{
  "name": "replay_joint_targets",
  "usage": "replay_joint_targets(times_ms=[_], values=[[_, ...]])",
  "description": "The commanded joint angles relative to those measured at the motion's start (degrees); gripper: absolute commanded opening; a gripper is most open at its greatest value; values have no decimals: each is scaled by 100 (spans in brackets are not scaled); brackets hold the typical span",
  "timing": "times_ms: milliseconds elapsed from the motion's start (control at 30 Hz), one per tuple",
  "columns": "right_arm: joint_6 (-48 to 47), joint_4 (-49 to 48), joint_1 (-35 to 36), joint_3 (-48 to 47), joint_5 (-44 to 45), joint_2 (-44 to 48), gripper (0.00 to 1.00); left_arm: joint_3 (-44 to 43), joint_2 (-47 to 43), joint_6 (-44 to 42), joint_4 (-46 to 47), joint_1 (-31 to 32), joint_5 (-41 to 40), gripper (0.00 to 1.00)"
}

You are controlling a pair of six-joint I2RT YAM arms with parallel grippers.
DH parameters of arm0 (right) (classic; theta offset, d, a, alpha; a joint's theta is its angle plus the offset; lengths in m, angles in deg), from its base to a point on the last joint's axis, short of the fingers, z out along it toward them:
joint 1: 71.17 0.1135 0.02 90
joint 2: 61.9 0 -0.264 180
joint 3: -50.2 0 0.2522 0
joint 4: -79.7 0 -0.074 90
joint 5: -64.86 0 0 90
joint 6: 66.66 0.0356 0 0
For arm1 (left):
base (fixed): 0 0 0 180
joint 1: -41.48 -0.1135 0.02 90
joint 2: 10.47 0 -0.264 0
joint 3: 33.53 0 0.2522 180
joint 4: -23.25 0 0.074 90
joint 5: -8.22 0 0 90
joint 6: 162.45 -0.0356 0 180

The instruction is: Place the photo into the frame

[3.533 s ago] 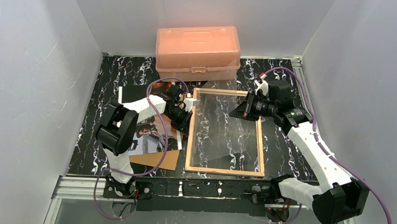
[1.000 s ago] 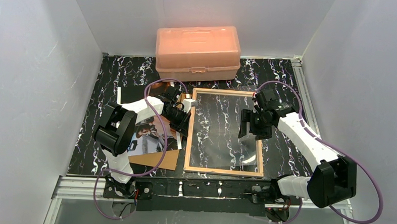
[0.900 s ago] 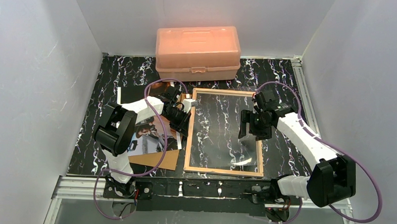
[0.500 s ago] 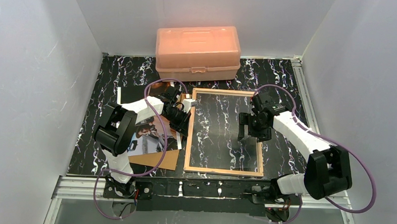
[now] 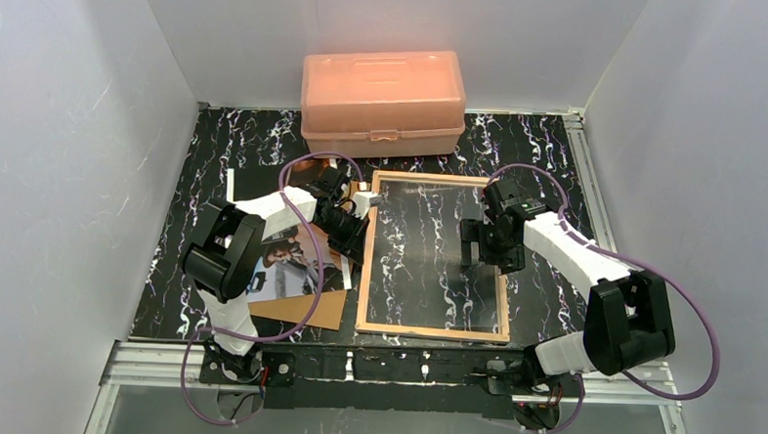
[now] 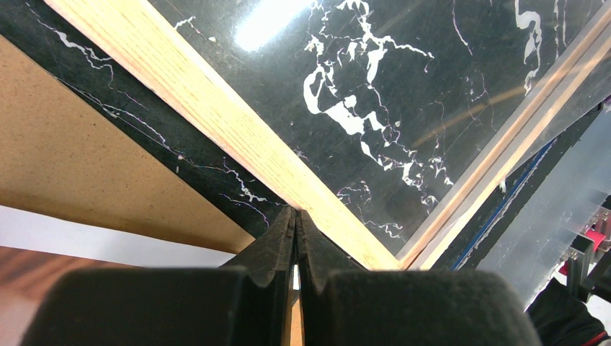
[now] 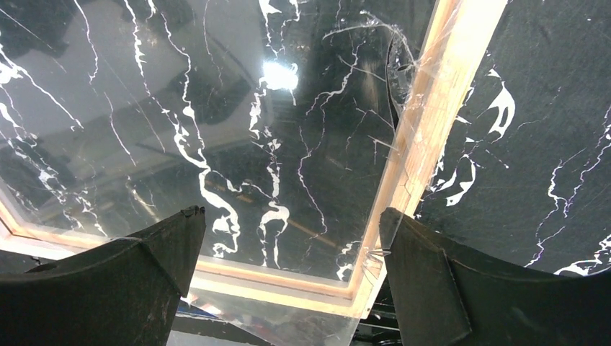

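The frame (image 5: 433, 331) lies back-up on the marble table, tan rails showing, with a clear sheet (image 5: 418, 248) resting in it. To its left, partly under my left arm, the photo (image 5: 285, 262) lies face-up on a brown backing board (image 5: 308, 310). My left gripper (image 5: 360, 237) is shut, its tips (image 6: 296, 213) touching the outer edge of the frame's left rail (image 6: 238, 137). Over the frame's right rail (image 7: 425, 122) my right gripper (image 5: 481, 255) hangs open and holds nothing. The clear sheet's (image 7: 216, 130) corner juts past the frame's corner between the right gripper's fingers (image 7: 144, 267).
An orange plastic box (image 5: 383, 102) stands shut at the back, close to the frame's far rail. A small white strip (image 5: 232, 183) lies at the left. Grey walls close in on three sides. Bare marble (image 5: 543, 283) shows right of the frame.
The right gripper has opened wide and moved down and toward the front, over the frame's right rail. The clear sheet, tilted before, now lies flatter in the frame. The left arm has not moved.
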Motion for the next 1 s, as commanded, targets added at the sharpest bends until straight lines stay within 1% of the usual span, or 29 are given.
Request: replay_joint_targets(times_ms=[0,600,767,967], values=[[-98,-217,27,23,93,-43,99,-22,-253,13,-114,-22,187,0],[-146,-349,23,40,86,-349,99,-69,-250,-22,-186,-31,200,0],[-190,-239,23,-15,395,-255,99,-68,-228,-38,-207,-29,191,0],[-234,-191,25,-2,502,-237,99,-86,-225,-18,-204,-35,191,0]])
